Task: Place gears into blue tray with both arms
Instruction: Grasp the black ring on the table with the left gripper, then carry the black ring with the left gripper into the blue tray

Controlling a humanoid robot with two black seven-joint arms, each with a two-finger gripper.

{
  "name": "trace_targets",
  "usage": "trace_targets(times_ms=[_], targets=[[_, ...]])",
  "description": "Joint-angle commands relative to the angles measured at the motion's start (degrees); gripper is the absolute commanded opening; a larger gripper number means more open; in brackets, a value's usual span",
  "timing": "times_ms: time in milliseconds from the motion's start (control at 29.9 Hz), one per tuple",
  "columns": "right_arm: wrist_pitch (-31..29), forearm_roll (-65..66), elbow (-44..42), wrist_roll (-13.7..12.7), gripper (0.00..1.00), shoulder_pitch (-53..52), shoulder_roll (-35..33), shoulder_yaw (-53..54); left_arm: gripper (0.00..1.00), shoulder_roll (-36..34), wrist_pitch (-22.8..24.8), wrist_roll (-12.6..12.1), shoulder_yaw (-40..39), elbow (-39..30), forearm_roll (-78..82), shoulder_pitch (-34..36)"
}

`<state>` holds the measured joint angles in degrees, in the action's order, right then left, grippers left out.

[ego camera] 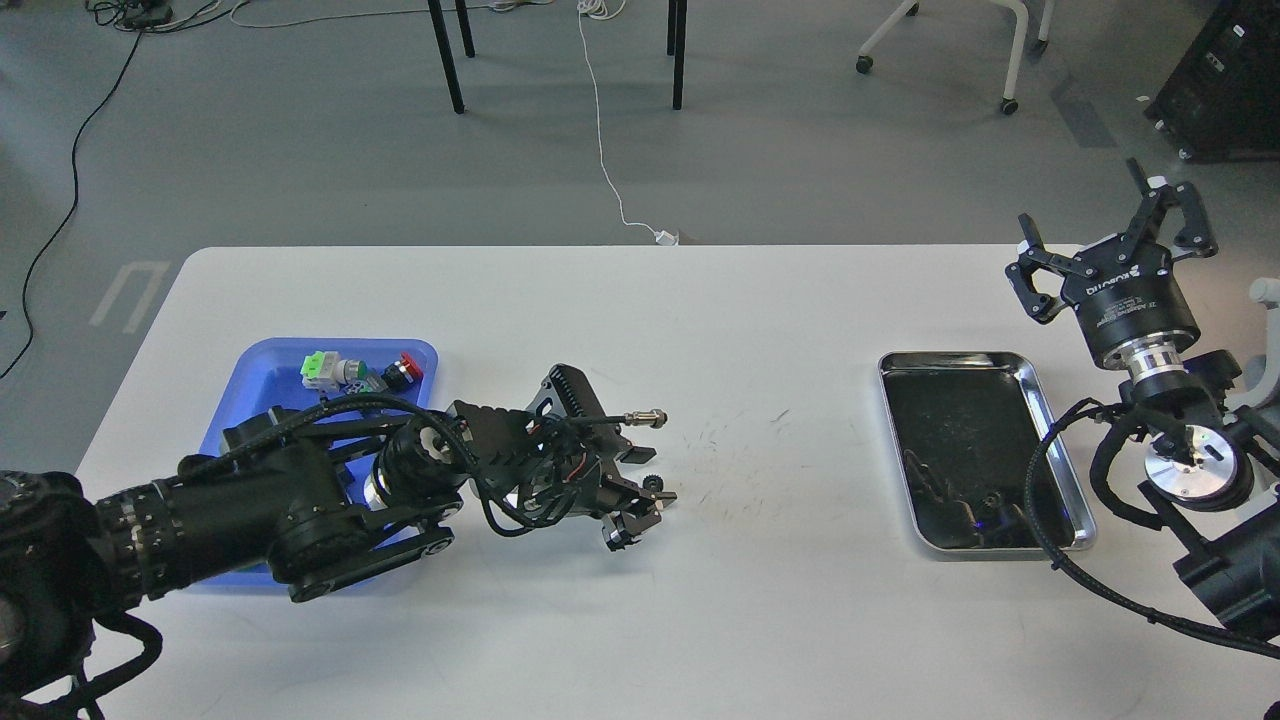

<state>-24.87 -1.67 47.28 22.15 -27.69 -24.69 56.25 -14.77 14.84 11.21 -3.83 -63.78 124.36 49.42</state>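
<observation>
One small black gear (652, 484) lies on the white table near its middle. My left gripper (640, 515) is low over the table, fingers apart. Its near fingertip sits right beside the gear, which is between the fingers. The blue tray (262, 382) stands at the left, largely covered by my left arm. My right gripper (1103, 228) is open and empty, raised beyond the table's right edge. A small dark round thing (988, 499) lies in the steel tray; I cannot tell if it is a gear.
Push-button switches (345, 371) lie in the blue tray's far end, one with a red cap (406, 367). A shiny steel tray (1052, 420) sits at the right, with my right arm's black cable (1040, 480) looping over its front right corner.
</observation>
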Motion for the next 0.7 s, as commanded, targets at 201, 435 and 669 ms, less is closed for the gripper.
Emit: trace_targets(times_ms=[201,435,669], targets=[[0.09,0.09,0.88,0.00,0.99,-0.09,0.17,0.08,0.24,0.01,-0.08,-0.05,-0.04,1.55,0.09,-1.34],[0.09,0.09,0.88,0.00,0.99,-0.09,0.08,0.44,0.09,-0.17,-0.08,-0.14,-0.65,0.85,-0.26,-0.91],[0.18,0.09,0.88,0.00,0.99,-0.17,-0.01,0.52,0.10,-10.87,-0.17,0.21,-7.76,-8.80,-4.38,-0.03]])
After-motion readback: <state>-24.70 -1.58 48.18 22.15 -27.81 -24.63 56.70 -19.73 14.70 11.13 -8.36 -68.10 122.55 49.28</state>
